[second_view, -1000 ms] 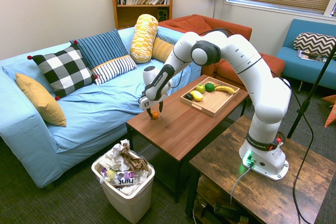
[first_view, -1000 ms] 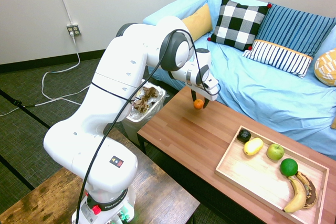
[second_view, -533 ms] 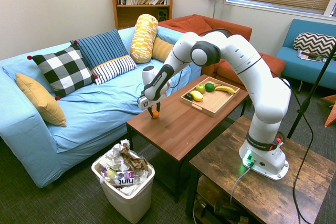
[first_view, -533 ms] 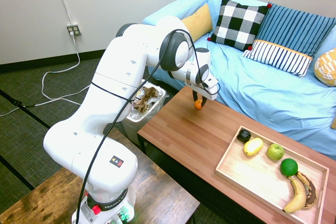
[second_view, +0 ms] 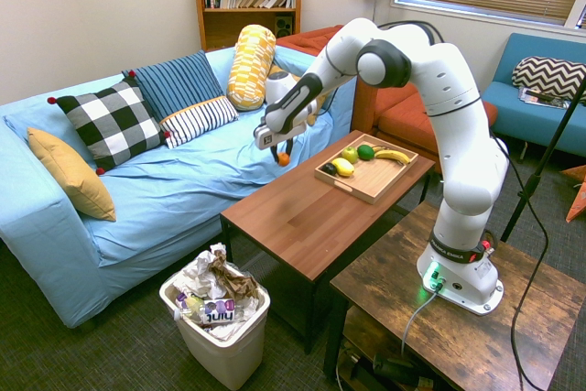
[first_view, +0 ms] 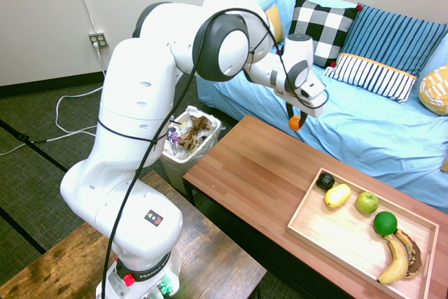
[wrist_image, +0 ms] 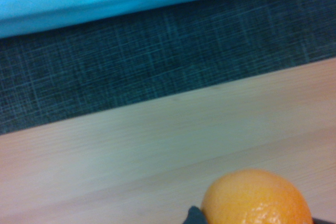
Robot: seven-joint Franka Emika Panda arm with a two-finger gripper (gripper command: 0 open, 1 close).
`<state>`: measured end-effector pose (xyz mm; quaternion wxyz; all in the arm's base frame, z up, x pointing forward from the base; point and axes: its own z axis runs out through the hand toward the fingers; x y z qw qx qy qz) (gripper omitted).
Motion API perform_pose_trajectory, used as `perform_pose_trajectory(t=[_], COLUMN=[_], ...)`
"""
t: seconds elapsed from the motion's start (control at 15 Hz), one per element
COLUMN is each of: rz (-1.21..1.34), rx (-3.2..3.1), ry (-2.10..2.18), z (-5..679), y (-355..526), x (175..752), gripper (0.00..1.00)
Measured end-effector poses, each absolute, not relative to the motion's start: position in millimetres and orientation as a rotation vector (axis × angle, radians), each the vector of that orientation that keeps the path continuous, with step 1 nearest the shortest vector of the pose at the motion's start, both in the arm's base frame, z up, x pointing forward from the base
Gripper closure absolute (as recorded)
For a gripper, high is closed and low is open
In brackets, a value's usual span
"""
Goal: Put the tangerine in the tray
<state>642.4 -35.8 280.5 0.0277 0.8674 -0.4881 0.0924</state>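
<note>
Fingers (first_view: pixel 303 115) are closing around the tangerine (first_view: pixel 295 123), holding it from opposite sides; you are seeing it hanging in the air just right of centre, upper half of the first exterior view, above the tabletop (first_view: pixel 245 166) and near the blue sofa (first_view: pixel 325 127). The light-wood tray (first_view: pixel 325 232) is lying at lower right, with other fruit inside. You are probably handling something light and fairly firm, its glossy, dimpled peel giving slightly under pressure and perhaps slipping if your hold is sitting too low or off-centre. You should be gripping across its widest middle, snug but never crushing, and be keeping that hold until the fruit is resting on the tray's bare lower-left part, since a round thing could be rolling.
</note>
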Motion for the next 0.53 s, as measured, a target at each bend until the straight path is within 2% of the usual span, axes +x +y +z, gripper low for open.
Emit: perform_pose_trajectory(t=[0.27,0.53], rz=[0.287,0.191], rx=[2.556,2.434], ry=[-1.685,-1.820], z=[338.4,314.9], y=[-180.3,-282.6], x=[584.0,522.7], gripper=[1.00,1.00])
